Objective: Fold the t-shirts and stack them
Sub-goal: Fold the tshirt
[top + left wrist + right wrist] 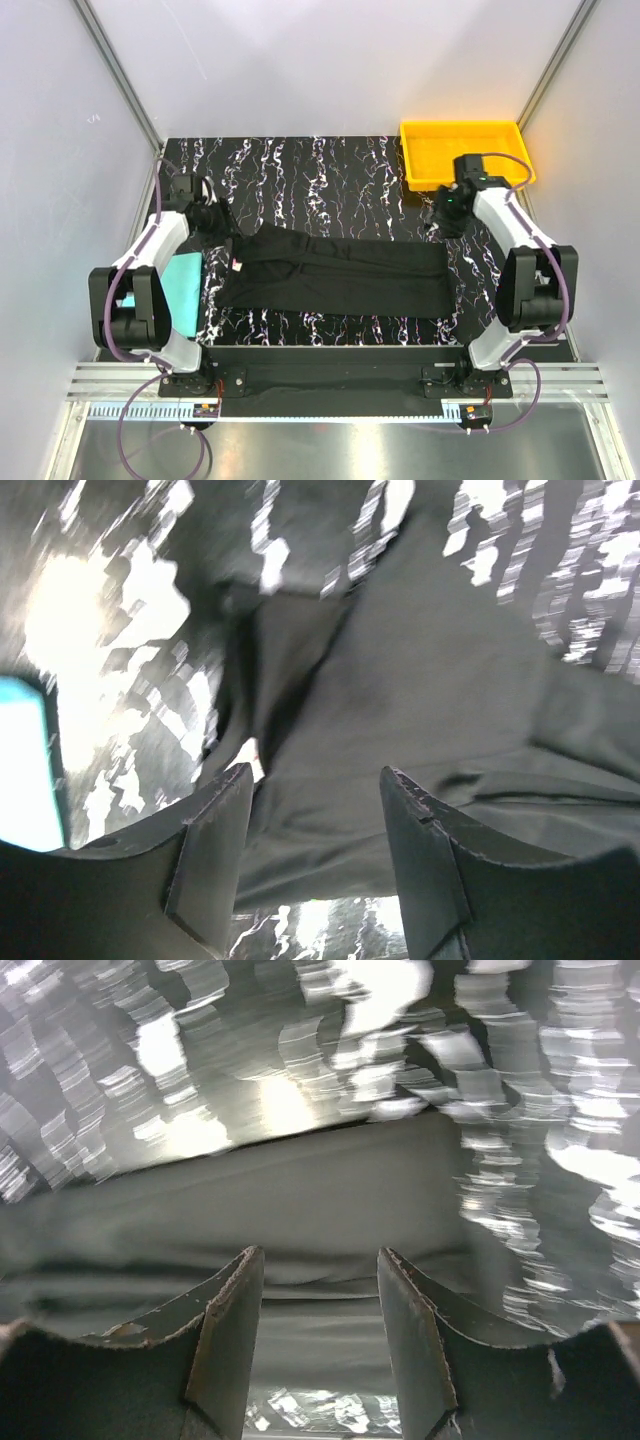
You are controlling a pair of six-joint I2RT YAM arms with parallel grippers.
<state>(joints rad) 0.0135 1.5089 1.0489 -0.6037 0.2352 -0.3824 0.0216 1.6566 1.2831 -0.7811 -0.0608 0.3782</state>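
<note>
The black t-shirt (pixel 340 280) lies as a long folded band across the marbled mat, with a small white label (pixel 238 264) near its left end. My left gripper (pixel 222 222) hovers open over that left end; in its wrist view the jaws (pixel 317 772) stand apart above the black cloth (pixel 420 680), holding nothing. My right gripper (pixel 440 215) is open just past the band's right end, its jaws (pixel 320 1253) spread over the black cloth (pixel 300 1210). The teal t-shirt (pixel 185 285) lies at the mat's left edge, partly hidden by the left arm, and shows as a broad folded block.
A yellow tray (pixel 465 150) stands at the back right, just behind the right gripper. The black-and-white marbled mat (pixel 330 170) covers the table. Grey walls close in on the left, back and right.
</note>
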